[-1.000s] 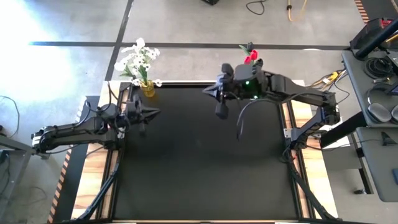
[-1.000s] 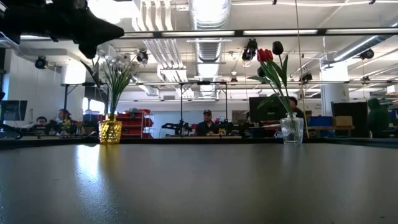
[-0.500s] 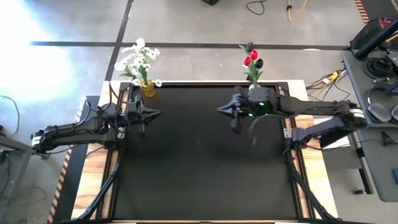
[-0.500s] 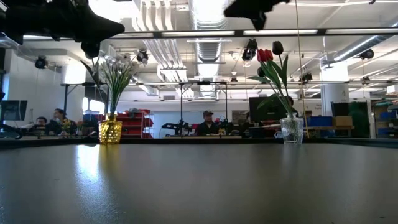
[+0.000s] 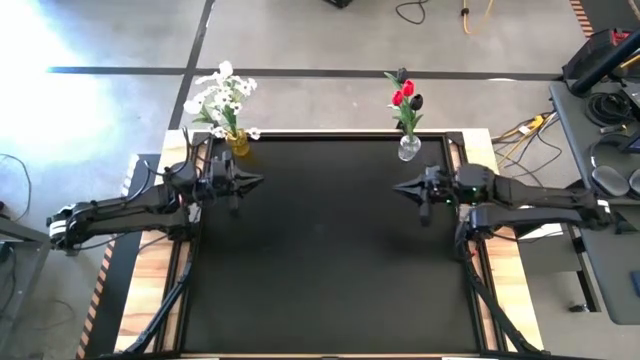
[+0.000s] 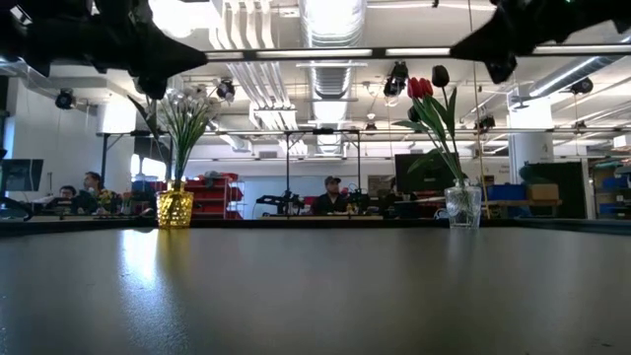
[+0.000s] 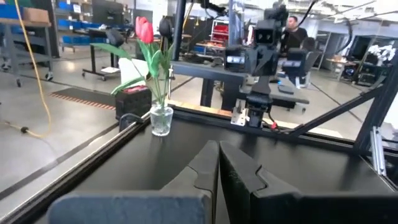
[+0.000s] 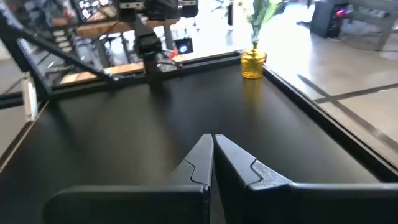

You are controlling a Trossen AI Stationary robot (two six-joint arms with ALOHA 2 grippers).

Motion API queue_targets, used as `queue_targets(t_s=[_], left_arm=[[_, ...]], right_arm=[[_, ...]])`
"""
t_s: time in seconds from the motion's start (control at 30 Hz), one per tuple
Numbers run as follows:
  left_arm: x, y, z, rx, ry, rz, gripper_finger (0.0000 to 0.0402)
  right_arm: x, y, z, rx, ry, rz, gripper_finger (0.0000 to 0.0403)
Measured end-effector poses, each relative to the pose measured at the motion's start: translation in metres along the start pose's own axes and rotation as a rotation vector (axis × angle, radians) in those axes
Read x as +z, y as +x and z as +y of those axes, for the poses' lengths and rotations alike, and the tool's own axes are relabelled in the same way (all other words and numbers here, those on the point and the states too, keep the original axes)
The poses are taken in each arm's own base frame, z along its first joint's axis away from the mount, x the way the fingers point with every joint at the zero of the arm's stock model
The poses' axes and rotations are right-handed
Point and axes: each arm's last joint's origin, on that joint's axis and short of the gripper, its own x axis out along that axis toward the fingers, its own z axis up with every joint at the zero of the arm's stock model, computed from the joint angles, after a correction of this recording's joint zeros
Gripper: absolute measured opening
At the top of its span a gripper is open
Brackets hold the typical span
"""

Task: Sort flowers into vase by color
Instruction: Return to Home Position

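White blossom sprays [image 5: 222, 92] stand by their stems in a yellow vase [image 5: 238, 144] at the table's far left corner. Red and dark tulips [image 5: 404, 98] stand in a clear glass vase [image 5: 409, 149] at the far right corner. In the low view the yellow vase [image 6: 175, 208] and glass vase [image 6: 462, 206] rest on the table's far edge. My left gripper [image 5: 257, 182] is shut and empty, near the yellow vase, above the table. My right gripper [image 5: 397, 188] is shut and empty, just nearer than the glass vase. Both point toward the table's middle.
The black tabletop [image 5: 320, 260] is bordered by wooden rails [image 5: 150, 270]. A side desk with gear [image 5: 610, 110] stands off the right side. Seated people [image 6: 330, 195] show in the room beyond the far edge.
My right gripper has drawn back from the glass vase toward the table's right edge and slightly toward the near side, uncovering the vase with its tulips standing in it. My left gripper has stayed nearly still.
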Motion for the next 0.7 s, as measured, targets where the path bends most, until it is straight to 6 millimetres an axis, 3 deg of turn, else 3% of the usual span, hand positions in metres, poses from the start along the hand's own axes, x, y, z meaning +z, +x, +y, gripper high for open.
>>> queue_targets(t_s=[0.23, 0.43, 0.7], left_arm=[[-0.001, 0.0, 0.007, 0.056, 0.039, -0.019, 0.0], [-0.02, -0.002, 0.012, 0.077, 0.023, -0.063, 0.0], [-0.051, -0.012, 0.016, 0.103, 0.007, -0.096, 0.0]], right_arm=[[-0.035, -0.025, -0.006, -0.068, 0.014, -0.091, 0.0008], [-0.053, -0.046, -0.01, -0.097, 0.011, -0.201, 0.0008], [-0.085, -0.05, -0.014, -0.114, 0.047, -0.262, 0.0008]])
